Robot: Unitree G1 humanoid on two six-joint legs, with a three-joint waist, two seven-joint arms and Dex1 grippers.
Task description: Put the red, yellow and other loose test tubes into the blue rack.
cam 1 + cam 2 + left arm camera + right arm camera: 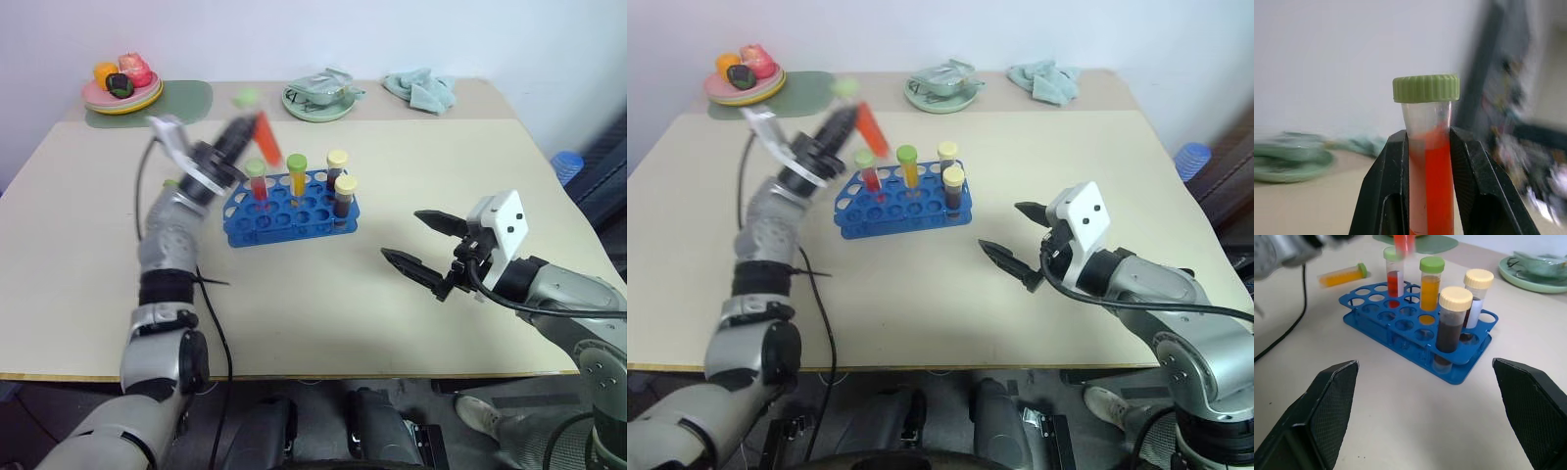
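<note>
Now, on the left, the left pincer (238,140) is clamped on a clear plastic tube of red liquid with a green cap (263,132), held in the air above the far left end of the bright blue plastic two-tier rack (286,213); the tube's long axis is tilted, cap up and away to the left, rounded end slanting down towards the rack. To seat it well, I judge the wrist should bring the tube upright over an empty hole first, then lower it straight; a slanted entry could catch the rim or knock the four capped tubes standing there: red (1393,273), orange (1430,280) and two dark brown (1452,316). Another orange tube with a green cap (1343,276) lies on its side on the pale bench (88,274) beyond the rack, seen from the right wrist. On the right, the right pincer (421,245) hangs wide open and empty, near the rack.
</note>
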